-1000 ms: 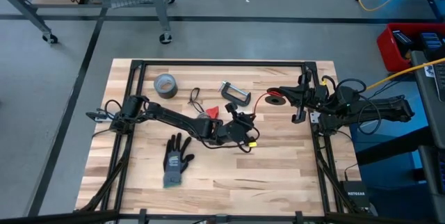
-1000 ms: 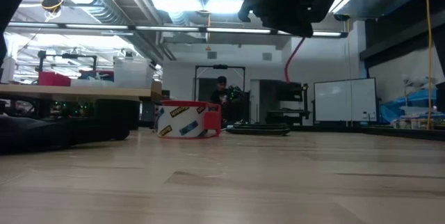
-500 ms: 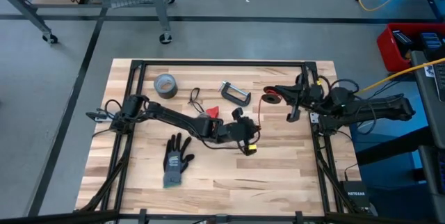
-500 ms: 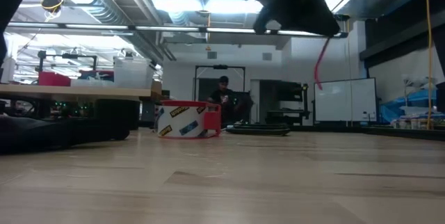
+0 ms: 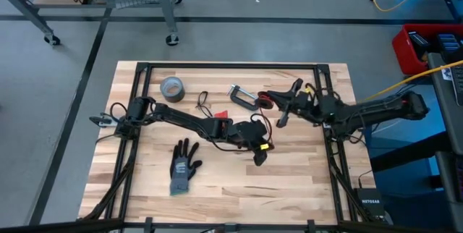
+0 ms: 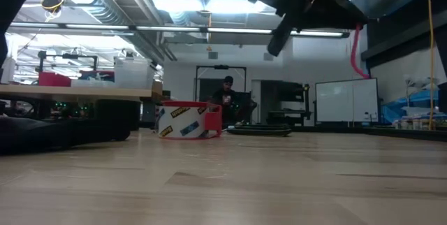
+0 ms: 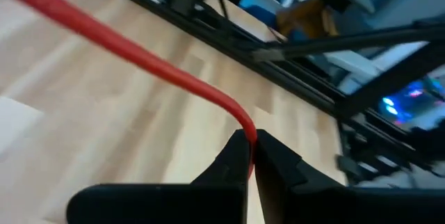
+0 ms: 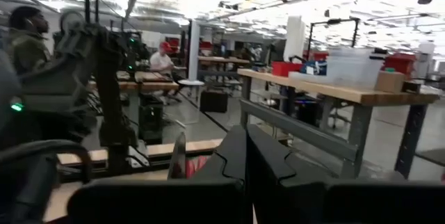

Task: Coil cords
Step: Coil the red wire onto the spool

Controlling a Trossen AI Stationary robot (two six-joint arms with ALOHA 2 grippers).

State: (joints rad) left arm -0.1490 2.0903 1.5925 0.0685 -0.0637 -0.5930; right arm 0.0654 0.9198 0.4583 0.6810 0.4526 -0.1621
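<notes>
Left gripper point(image 7: 250, 156) now closed on red cord point(image 7: 139, 60), mid-table, where a second ago fingers were apart. Right gripper point(image 5: 282, 113) closed, carries cord's other part toward C-clamp point(image 5: 242, 97). Judgement: both ends held, coiling can begin.

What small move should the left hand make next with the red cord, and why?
Probably draw the pinched length slowly toward the right hand to begin a loop. The left hand is shut on the red cord, which runs away in a slack curve over the table, and the right hand is shut and raised near its far part.
</notes>
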